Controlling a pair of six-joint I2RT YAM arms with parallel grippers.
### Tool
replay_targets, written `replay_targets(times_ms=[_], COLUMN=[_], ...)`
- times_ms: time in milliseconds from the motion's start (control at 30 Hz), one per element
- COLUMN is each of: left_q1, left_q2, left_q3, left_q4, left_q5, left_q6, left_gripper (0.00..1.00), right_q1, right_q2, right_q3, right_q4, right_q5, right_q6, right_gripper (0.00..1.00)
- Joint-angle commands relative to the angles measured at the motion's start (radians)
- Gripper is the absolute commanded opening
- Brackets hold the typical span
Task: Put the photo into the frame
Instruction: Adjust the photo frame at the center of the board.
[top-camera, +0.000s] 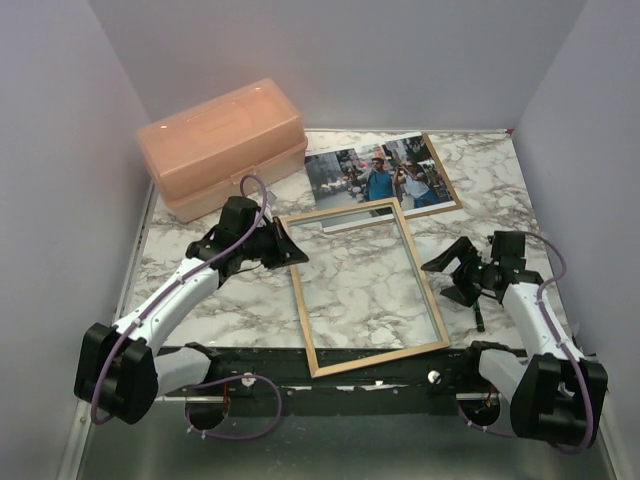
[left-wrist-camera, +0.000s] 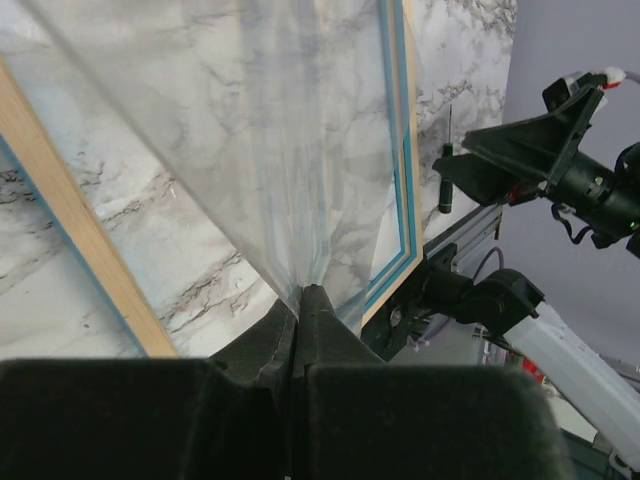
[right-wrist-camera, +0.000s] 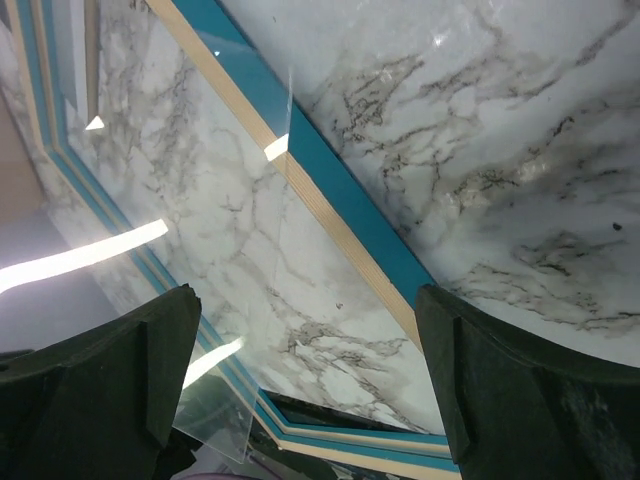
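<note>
The frame (top-camera: 305, 300) lies flat in the middle of the table, wood face up; blue shows along its rails in the left wrist view (left-wrist-camera: 405, 150) and the right wrist view (right-wrist-camera: 340, 190). My left gripper (top-camera: 295, 250) is at the frame's far left corner, shut (left-wrist-camera: 303, 292) on the edge of a clear pane (left-wrist-camera: 290, 130) that slants over the opening. The pane's corner shows in the right wrist view (right-wrist-camera: 215, 420). My right gripper (top-camera: 455, 275) is open and empty (right-wrist-camera: 310, 380) above the frame's right rail. The photo (top-camera: 385, 175) lies face up at the back on a brown backing board (top-camera: 452, 195).
A peach plastic box (top-camera: 225, 145) with a closed lid stands at the back left, close behind my left arm. Grey walls close in the table on the left, back and right. A black rail (top-camera: 330, 365) runs along the near edge under the frame's near rail.
</note>
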Motion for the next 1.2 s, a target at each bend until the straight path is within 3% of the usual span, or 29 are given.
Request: replay_targets(times_ms=[0,200,400,567,933,1167], left_q1=[0.043,0.130,0.201,0.266,0.340,0.340], left_q2=[-0.072,-0.123,-0.134,-0.162,-0.197,-0.184], left_q3=[0.020,-0.007,-0.031,-0.031,0.010,0.005], left_q4=[-0.119,-0.139,-0.148,-0.216,-0.359,-0.363], left_q5=[0.067,0.151,0.228,0.246,0.314,0.417], left_q6=[0.084,0.069,0.088,0.138,0.257,0.310], left_gripper=[0.00,0.00,0.00,0.00,0.00,0.00], right_q1=[-0.003,0.034,0.223,0.296,0.304,0.304], right_q2=[0.096,0.270,0.419,0.457,0.505,0.435], right_q3=[0.100,0.189,0.247,0.256,0.249,0.224], right_q4=[0.034,0.001,0.007,0.039,0.058,0.017], right_q5=[0.034,0.093,0.232,0.320,0.399,0.395], right_q6=[-0.089,-0.151,-0.138,-0.119,-0.109,-0.089], right_gripper=[0.96,0.94,0.88,0.71,0.19,0.03])
